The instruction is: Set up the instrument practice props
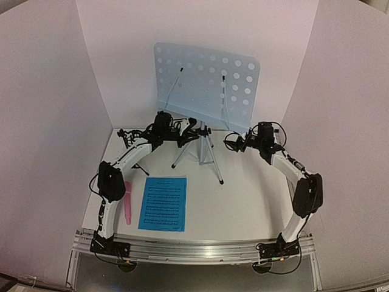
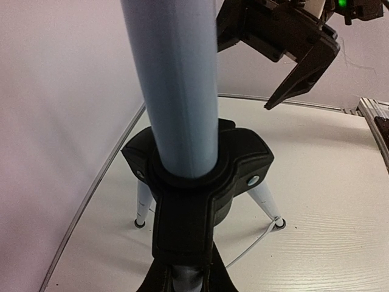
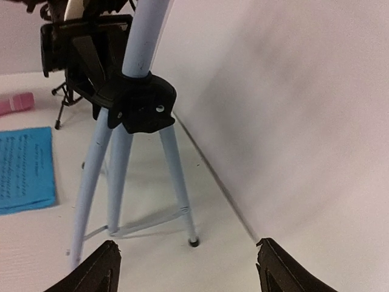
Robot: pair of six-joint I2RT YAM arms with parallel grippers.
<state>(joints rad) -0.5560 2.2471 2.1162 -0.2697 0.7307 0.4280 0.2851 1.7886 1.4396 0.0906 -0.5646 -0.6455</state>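
**Obstructions.** Nearest the arm bases, the pink stick microphone (image 1: 129,207), smooth and cylindrical, lies flat on the white table (image 1: 243,201). Its far end runs up against the left arm's black elbow housing and is hard to make out. Just to its right, not touching, lies the bright-blue sheet music with black staves (image 1: 163,204), a flat rectangle in full sight. Its print is too small to read. Farther back, the small black tripod (image 3: 61,100) stands behind the left arm. Only thin legs show, and its top cannot be made out in any view.

**Tools.** The left gripper (image 1: 189,131) is clamped on the pale-blue perforated music stand (image 1: 209,79), at the pole by the black moulded hub (image 3: 143,103). Its fingers are cut off at the bottom edge of its own camera's view. The right gripper (image 3: 188,267) has its jaws spread wide and holds nothing. It sits just to the right of the stand's pole, clear of it.

**Materials.** The music stand is upright at mid-table, towards the back wall. It has a smooth round tube, three slim pale legs with black feet and thin braces. Its rounded panel is pierced with round holes and crossed by two pale retaining arms.

**View differences.** Only the overhead view shows the panel, as both wrist views cut the pole off above the hub. The left wrist view alone shows the hub's screws close up. The right wrist view shows the left gripper's black body behind the pole.
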